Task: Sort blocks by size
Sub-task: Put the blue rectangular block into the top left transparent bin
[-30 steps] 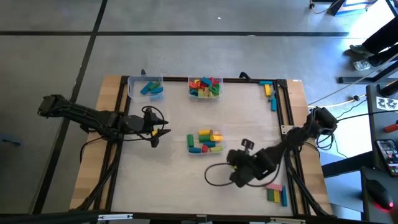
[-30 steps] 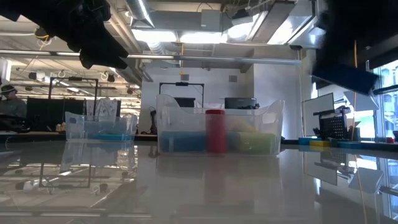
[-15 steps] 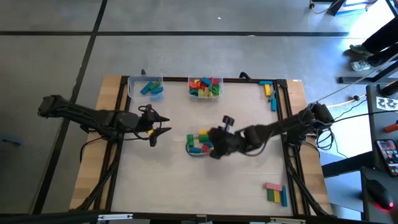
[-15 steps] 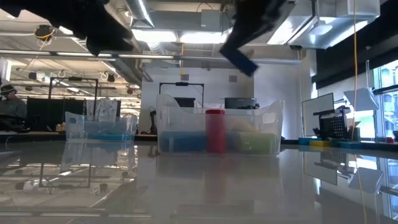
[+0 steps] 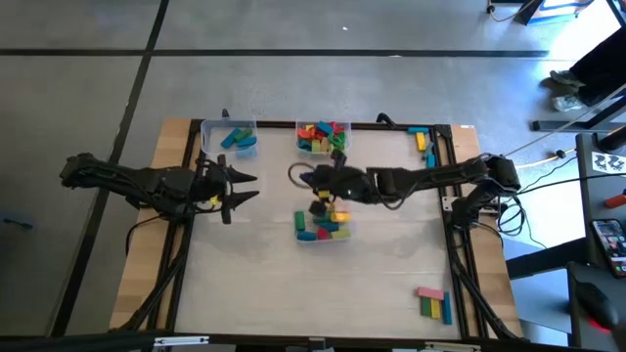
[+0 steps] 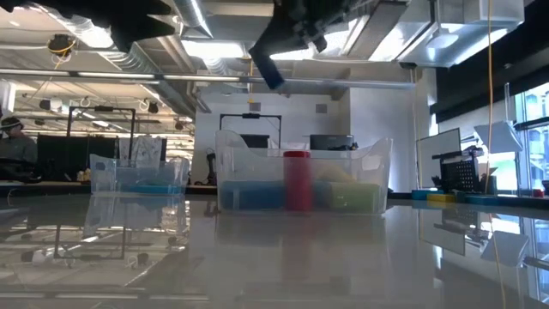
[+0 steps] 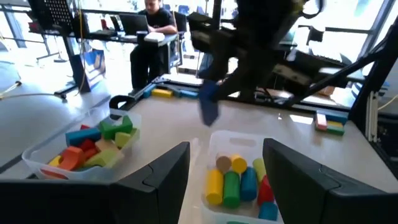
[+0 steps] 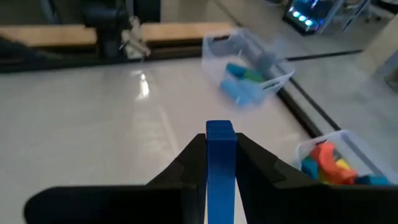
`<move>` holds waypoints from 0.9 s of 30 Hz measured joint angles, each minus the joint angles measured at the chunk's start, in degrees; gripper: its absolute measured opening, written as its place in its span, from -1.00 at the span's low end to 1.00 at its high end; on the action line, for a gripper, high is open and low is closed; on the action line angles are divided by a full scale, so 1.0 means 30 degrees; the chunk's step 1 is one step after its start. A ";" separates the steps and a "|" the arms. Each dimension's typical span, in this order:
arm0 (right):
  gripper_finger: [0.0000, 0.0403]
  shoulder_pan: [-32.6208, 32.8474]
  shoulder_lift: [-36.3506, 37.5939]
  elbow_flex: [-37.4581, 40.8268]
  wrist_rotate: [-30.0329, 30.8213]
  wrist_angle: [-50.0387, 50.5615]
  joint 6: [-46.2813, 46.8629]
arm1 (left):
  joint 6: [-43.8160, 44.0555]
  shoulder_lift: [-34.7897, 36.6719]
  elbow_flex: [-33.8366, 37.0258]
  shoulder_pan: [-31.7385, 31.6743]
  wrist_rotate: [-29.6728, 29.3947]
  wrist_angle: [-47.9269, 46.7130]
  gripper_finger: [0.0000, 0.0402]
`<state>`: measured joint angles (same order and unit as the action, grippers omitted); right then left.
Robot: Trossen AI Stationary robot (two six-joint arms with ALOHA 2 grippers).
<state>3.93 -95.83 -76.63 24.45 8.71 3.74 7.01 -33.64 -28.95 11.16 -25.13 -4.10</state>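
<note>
My right gripper (image 5: 311, 180) reaches from the table's right side, high above the table between the centre tub (image 5: 322, 224) and the far middle tub (image 5: 323, 138). It is shut on a long blue block (image 8: 221, 152), which also shows in the low view (image 6: 272, 70) and the left wrist view (image 7: 208, 107). Both tubs hold mixed coloured blocks. A far left tub (image 5: 230, 138) holds blue and green blocks. My left gripper (image 5: 246, 188) hovers open at the table's left with nothing between its fingers. My right gripper pinches the blue block's two long sides (image 8: 220, 163) between its two fingers. The block lies along the fingers and its free end (image 8: 220, 127) sticks out past the tips. The fingers slant down from the table's right. The block hangs clear, tilted downward.
Loose blocks lie along the far right frame (image 5: 424, 144) and in a small pile at the near right corner (image 5: 433, 302). A dark frame (image 5: 455, 210) borders the table. In the left wrist view, a person sits at a desk beyond the table (image 7: 153, 25).
My right gripper has swung from the table's near right toward its far left, passing over the centre tub and rising, with the blue block still held. My left gripper has risen a little and drawn back toward the left edge.
</note>
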 joint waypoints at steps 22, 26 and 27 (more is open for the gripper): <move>-0.68 -0.4454 -0.7492 -0.1515 -0.3824 -1.2930 -0.0921 | 0.0023 0.0542 -0.0022 -0.0022 -0.0006 0.0186 -0.01; -0.68 -0.4752 -0.9036 -0.3408 -0.4051 -1.2867 -0.0931 | 0.0094 0.0542 -0.0022 -0.0022 -0.0006 0.0192 -0.01; -0.68 -0.4849 -0.9504 -0.3981 -0.4051 -1.2902 -0.0931 | 0.0090 0.0542 -0.0022 -0.0022 -0.0006 0.0185 -0.01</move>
<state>-10.62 -124.34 -88.57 12.29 -29.99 0.95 7.28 -32.01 -29.02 11.09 -25.15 -3.54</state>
